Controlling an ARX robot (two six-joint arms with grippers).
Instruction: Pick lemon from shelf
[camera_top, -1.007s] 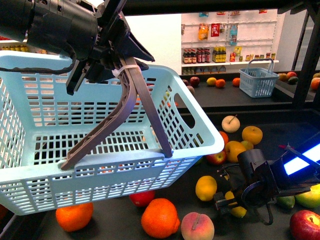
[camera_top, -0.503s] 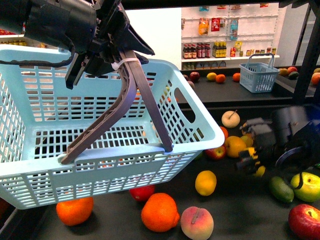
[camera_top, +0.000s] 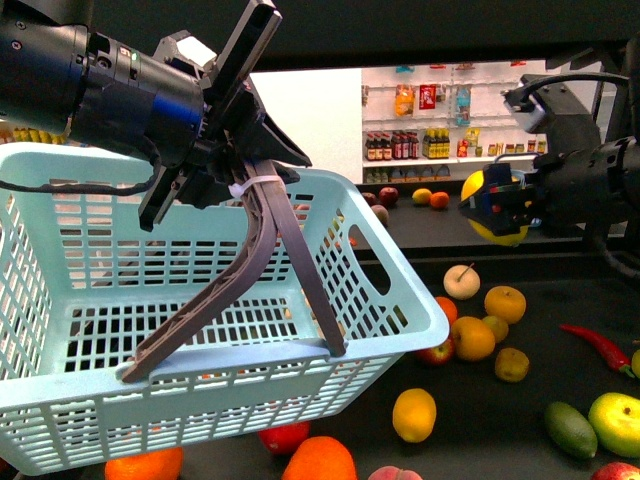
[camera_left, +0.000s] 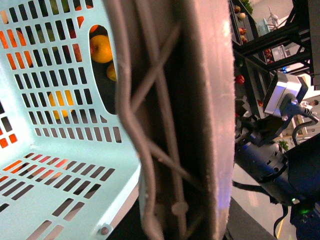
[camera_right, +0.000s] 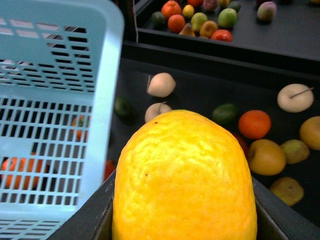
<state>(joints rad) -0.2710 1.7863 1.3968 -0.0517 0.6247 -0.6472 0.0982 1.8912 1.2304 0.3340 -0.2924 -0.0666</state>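
My right gripper (camera_top: 497, 207) is shut on the lemon (camera_top: 474, 190), a deep-yellow oval fruit. It holds the lemon high above the shelf's dark tray (camera_top: 500, 430), to the right of the light-blue basket (camera_top: 90, 300) and apart from its rim. In the right wrist view the lemon (camera_right: 184, 180) fills the space between the fingers (camera_right: 100, 215), with the basket's corner (camera_right: 100, 75) beside it. My left gripper (camera_top: 245, 170) is shut on the grey basket handle (camera_top: 270, 260) and holds the basket tilted in the air. The handle (camera_left: 180, 125) fills the left wrist view.
Loose fruit lies on the tray under and beside the basket: a yellow fruit (camera_top: 414, 414), oranges (camera_top: 322, 460), apples (camera_top: 461, 281), a green fruit (camera_top: 570, 428) and a red chilli (camera_top: 600, 347). A higher tier with fruit (camera_top: 430, 197) and bottle shelves (camera_top: 420, 145) stand behind.
My right gripper has risen from the tray with the lemon, up to about the level of the basket's rim. The basket is still held in the left gripper.
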